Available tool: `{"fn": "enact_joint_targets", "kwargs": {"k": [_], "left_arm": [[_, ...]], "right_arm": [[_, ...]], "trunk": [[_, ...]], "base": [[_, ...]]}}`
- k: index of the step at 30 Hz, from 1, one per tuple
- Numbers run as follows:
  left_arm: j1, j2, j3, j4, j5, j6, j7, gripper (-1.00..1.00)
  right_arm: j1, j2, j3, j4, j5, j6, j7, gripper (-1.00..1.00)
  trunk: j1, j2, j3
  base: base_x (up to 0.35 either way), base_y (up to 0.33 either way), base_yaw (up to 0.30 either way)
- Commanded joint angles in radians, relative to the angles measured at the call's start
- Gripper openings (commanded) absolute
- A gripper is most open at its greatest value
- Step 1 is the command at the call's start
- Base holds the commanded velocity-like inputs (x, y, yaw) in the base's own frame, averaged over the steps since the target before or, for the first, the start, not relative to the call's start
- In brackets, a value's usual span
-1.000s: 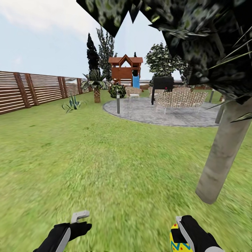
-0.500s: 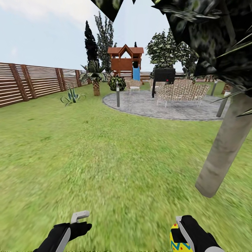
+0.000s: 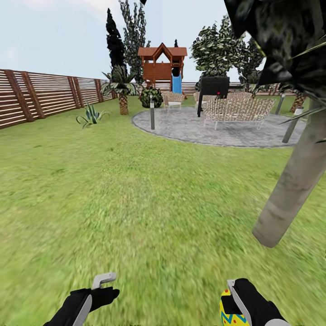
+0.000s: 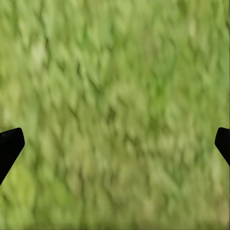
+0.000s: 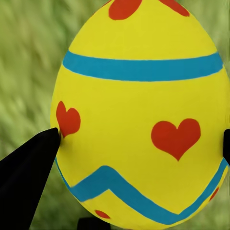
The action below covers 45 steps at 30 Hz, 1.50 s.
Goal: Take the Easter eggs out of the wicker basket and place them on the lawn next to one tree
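Note:
My right gripper is shut on a yellow Easter egg with blue bands, low at the right of the head view. In the right wrist view the egg shows red hearts and a blue zigzag, and the black fingertips press its sides. My left gripper is open and empty over the lawn, with only grass between its fingertips. The tree's pale trunk rises just ahead on the right, its dark foliage overhead. The wicker basket is out of view.
A grey round patio with pale woven chairs and a short post lies ahead. A brown slatted fence runs along the left. A spiky plant and a wooden playset stand further back.
The whole view has shifted: patio and playset sit higher, and the trunk is still at the right with less foliage overhead. Both grippers keep their places, the right one still holding the egg.

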Motion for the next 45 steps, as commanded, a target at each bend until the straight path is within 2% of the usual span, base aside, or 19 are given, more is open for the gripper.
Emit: {"fn": "enact_joint_targets", "kwargs": {"k": [1,7,12,23,33,37,43,45], "left_arm": [[0.0,0.0,0.002,-0.001,0.004,0.006,-0.003,1.0],[0.0,0.0,0.002,-0.002,0.004,0.005,-0.007,1.0],[0.0,-0.011,0.002,0.0,0.004,0.007,-0.004,1.0],[0.0,-0.013,0.003,0.0,0.004,0.006,-0.004,1.0],[0.0,-0.013,0.001,0.005,0.004,0.004,-0.006,1.0],[0.007,0.01,-0.001,0.005,0.005,-0.004,-0.011,1.0],[0.007,0.002,0.0,0.008,0.001,-0.038,-0.011,1.0],[0.007,0.001,0.001,0.008,0.002,-0.049,-0.011,1.0]], "right_arm": [[0.0,0.0,0.002,-0.001,0.0,0.005,-0.002,-1.0],[0.0,0.0,0.002,-0.002,0.0,0.005,-0.003,-1.0],[0.0,0.001,0.002,-0.001,0.0,0.005,-0.002,-1.0],[0.0,0.001,0.002,-0.001,0.002,0.005,-0.002,-1.0],[0.0,0.0,0.003,-0.002,0.0,0.0,0.001,-1.0],[0.0,-0.023,0.006,-0.024,0.001,-0.004,0.001,-1.0],[0.0,-0.057,0.004,-0.058,-0.002,-0.004,-0.001,-1.0],[0.0,-0.059,0.004,-0.069,-0.002,-0.004,-0.001,-1.0]], "trunk": [[0.0,-0.001,-0.005],[0.0,-0.001,-0.005],[0.0,-0.001,-0.005],[0.0,-0.001,-0.005],[0.0,-0.001,-0.005],[0.0,-0.001,-0.005],[0.0,-0.001,-0.005],[0.001,-0.001,-0.009]], "base": [[0.0,0.0,0.0],[0.042,0.0,0.0],[0.303,0.0,0.0],[0.313,0.0,0.0],[0.017,0.0,0.0],[0.0,0.0,0.0],[0.0,0.0,0.0],[0.0,0.0,0.0]]}}
